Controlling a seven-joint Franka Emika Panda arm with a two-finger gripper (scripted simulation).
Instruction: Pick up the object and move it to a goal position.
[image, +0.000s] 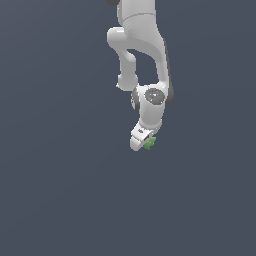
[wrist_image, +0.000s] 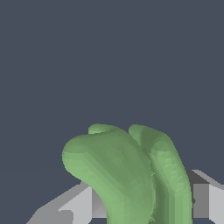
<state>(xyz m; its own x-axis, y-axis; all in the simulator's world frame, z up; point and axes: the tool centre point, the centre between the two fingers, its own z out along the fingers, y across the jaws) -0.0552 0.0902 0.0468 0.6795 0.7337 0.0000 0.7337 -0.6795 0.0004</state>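
The object (image: 150, 143) is a small light-green lumpy piece, seen at the tip of the white arm in the exterior view. My gripper (image: 145, 144) is shut on it, with only a green corner sticking out past the white fingers. In the wrist view the object (wrist_image: 127, 175) fills the near field as two curved green lobes. Grey and white fingers (wrist_image: 78, 205) press against it from both sides.
The white arm (image: 142, 45) reaches in from the top of the exterior view. Around it lies only a plain dark grey-blue ground. No goal marker shows in either view.
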